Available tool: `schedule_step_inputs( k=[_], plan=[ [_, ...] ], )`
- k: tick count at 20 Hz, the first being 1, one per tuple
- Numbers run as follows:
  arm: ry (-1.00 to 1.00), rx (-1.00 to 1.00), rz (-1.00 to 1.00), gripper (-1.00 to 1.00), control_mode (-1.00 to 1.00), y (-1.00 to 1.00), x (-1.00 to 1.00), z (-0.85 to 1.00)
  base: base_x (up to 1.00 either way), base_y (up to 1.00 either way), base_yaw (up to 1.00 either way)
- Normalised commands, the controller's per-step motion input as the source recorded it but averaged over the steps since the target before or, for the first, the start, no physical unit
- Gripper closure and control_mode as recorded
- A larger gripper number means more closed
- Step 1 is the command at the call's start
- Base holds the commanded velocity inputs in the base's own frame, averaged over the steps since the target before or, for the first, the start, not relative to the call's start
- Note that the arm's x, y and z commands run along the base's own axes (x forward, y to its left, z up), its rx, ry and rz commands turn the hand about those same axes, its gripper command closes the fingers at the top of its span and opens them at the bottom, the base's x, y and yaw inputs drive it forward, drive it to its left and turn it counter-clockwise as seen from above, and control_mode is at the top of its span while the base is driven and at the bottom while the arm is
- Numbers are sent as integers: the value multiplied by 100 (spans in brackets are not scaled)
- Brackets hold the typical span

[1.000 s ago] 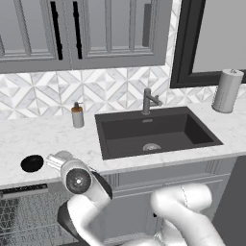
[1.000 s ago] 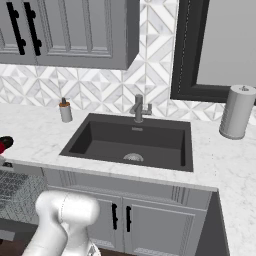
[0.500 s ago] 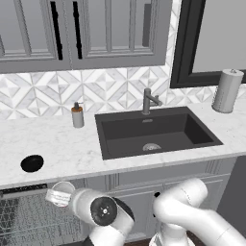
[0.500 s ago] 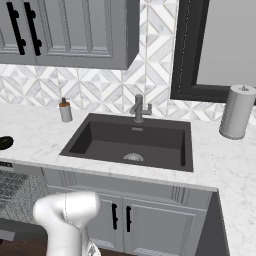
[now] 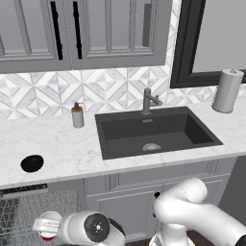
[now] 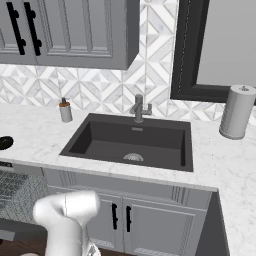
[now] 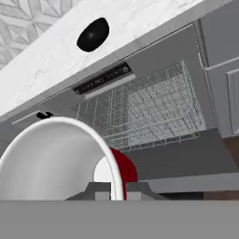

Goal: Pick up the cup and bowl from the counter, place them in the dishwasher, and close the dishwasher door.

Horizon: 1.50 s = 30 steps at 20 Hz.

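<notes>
My gripper [image 7: 116, 190] is shut on the white rim of the red cup [image 7: 122, 169], which I hold low in front of the open dishwasher. The left base view has the cup [image 5: 46, 227] and gripper [image 5: 56, 227] at the bottom left, beside the wire rack [image 5: 26, 214]. In the hand view the rack [image 7: 149, 107] is pulled out under the dark control strip [image 7: 103, 79], with the flat grey dishwasher door [image 7: 184, 156] below it. The black bowl [image 5: 32, 163] sits on the white marble counter [image 5: 72, 149] above the dishwasher, also as bowl [image 7: 92, 34] and bowl [image 6: 4, 143].
A dark sink [image 5: 156, 132] with a faucet [image 5: 149, 100] lies right of the bowl. A light grey soap dispenser [image 5: 77, 115] stands by the backsplash, a paper towel roll [image 5: 227, 90] at the far right. Grey cupboard doors [image 6: 135, 220] run under the sink.
The arm has come down from counter height with the cup, from the counter's front edge to low beside the dishwasher rack. The bowl has not moved.
</notes>
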Motion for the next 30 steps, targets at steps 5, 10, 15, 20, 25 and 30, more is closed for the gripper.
schedule_step_inputs(
  k=[5,10,15,20,25,30],
  plan=[
    [17,-4,9,100,-100,20,4,-82,0,0,0],
    [0,-12,2,100,-100,43,2,-88,0,0,0],
    [0,-4,0,100,-100,15,48,-49,0,0,0],
    [-5,0,0,100,-100,0,34,-17,0,0,0],
    [-30,0,0,100,-100,0,10,-19,0,0,0],
    [-28,0,0,100,-100,4,5,-26,0,0,0]
  ],
)
